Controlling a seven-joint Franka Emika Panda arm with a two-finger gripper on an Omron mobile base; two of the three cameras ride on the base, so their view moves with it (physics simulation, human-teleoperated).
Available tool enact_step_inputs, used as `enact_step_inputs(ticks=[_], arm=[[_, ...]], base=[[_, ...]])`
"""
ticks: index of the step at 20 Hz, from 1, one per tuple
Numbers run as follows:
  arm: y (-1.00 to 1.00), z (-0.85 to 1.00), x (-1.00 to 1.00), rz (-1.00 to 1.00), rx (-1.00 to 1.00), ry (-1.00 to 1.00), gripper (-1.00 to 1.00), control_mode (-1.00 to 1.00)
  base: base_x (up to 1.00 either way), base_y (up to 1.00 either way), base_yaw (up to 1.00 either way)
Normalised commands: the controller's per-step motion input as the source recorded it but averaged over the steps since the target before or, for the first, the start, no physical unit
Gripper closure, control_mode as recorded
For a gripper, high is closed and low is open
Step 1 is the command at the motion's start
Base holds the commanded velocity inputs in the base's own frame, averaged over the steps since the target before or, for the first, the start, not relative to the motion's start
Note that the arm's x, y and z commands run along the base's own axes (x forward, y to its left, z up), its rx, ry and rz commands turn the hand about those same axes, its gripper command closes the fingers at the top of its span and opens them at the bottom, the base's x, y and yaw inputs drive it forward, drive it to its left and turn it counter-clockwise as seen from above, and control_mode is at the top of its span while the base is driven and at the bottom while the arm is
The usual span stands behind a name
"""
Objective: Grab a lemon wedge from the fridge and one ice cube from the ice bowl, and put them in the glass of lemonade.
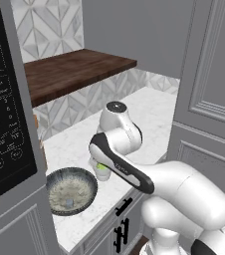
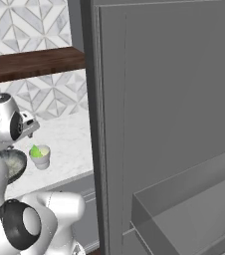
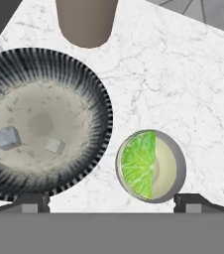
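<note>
In the hand view I look straight down on the marble counter. The glass of lemonade (image 3: 167, 166) holds a green-yellow lemon wedge (image 3: 138, 163) lying in its left half. Left of it sits the ice bowl (image 3: 91, 94), with one ice cube (image 3: 7, 137) and a smaller one (image 3: 54, 145) on its pale inside. My gripper (image 3: 111, 203) hangs open above the gap between bowl and glass, holding nothing. From the base, the bowl (image 1: 55, 179) is at the counter's front, with the glass (image 1: 103, 172) half hidden behind my hand. The glass (image 2: 41, 158) with its wedge (image 2: 35, 151) is also in the right base view.
The fridge door (image 2: 164, 109) stands open at the right, close to the arm, its door bin (image 2: 184, 209) low down. A microwave (image 1: 5, 99) fills the left. A brown cylinder (image 3: 86, 22) stands beyond the bowl. A wooden shelf (image 1: 74, 69) hangs over the counter's back.
</note>
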Motion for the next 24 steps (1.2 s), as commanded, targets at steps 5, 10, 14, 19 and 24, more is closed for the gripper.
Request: enact_step_inputs(ticks=[5,10,14,19,24], arm=[[0.24,0.0,-0.09,0.01,0.0,0.0,-1.0,-1.0],[0.15,-0.07,-0.31,0.0,-0.05,0.07,-1.0,-1.0],[0.32,-0.46,-0.16,0.0,-0.04,0.0,-1.0,-1.0],[0.58,-0.46,-0.14,0.0,-0.09,0.03,-1.0,-1.0],[0.19,-0.39,0.03,0.0,-0.04,0.18,-1.0,-1.0]], base=[[0.0,0.0,0.0],[0.0,0.0,0.0],[0.0,0.0,0.0],[0.0,0.0,0.0],[0.0,0.0,0.0]])
